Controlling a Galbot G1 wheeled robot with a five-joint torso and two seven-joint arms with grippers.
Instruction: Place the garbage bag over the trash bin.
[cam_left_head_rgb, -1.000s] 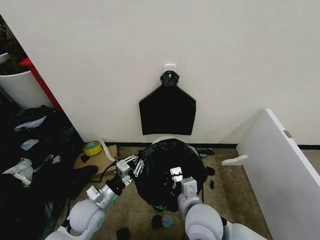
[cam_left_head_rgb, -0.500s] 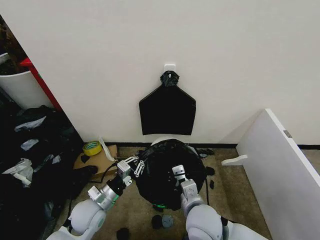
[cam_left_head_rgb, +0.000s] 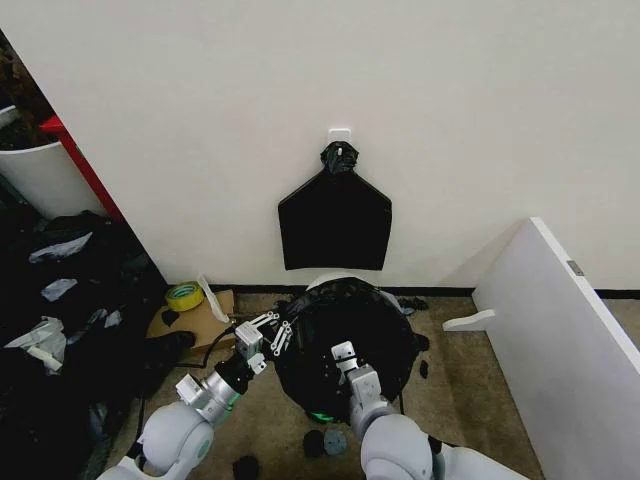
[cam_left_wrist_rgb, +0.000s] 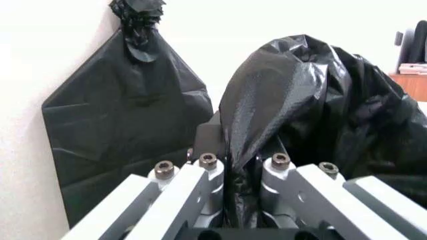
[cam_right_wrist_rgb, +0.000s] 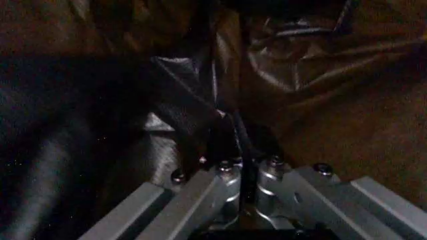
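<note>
Down on the floor against the wall, the trash bin (cam_left_head_rgb: 335, 281) is almost totally swallowed by the garbage bag (cam_left_head_rgb: 345, 335). You just get a sliver of cream-white rim on the wall side and a hint of green base down low. The bag sits draped over it, glossy, crinkled and puffed up.

The left hand (cam_left_head_rgb: 272, 331) is at the bag's left edge. In the left wrist view (cam_left_wrist_rgb: 243, 165) its fingers are pinched tight on a fold of black plastic that runs straight up between them, so it's holding the bag. The right hand (cam_left_head_rgb: 343, 353) is over the near side of the bag, pressed right into it. In the right wrist view (cam_right_wrist_rgb: 243, 162) its fingers are nearly together with a thin pleat of bag caught between them, so that one's got the bag too.

On the wall right above the bin there's a flat black house-shaped bundle (cam_left_head_rgb: 334, 222), knotted at the top under a small white hook (cam_left_head_rgb: 340, 134). A roll of yellow tape (cam_left_head_rgb: 185, 295) sits on cardboard (cam_left_head_rgb: 195, 322) to the left, near a messy pile of dark stuff. A white board (cam_left_head_rgb: 560, 330) leans off to the right. A few small black lumps (cam_left_head_rgb: 324, 442) are on the floor just in front of the bin.
</note>
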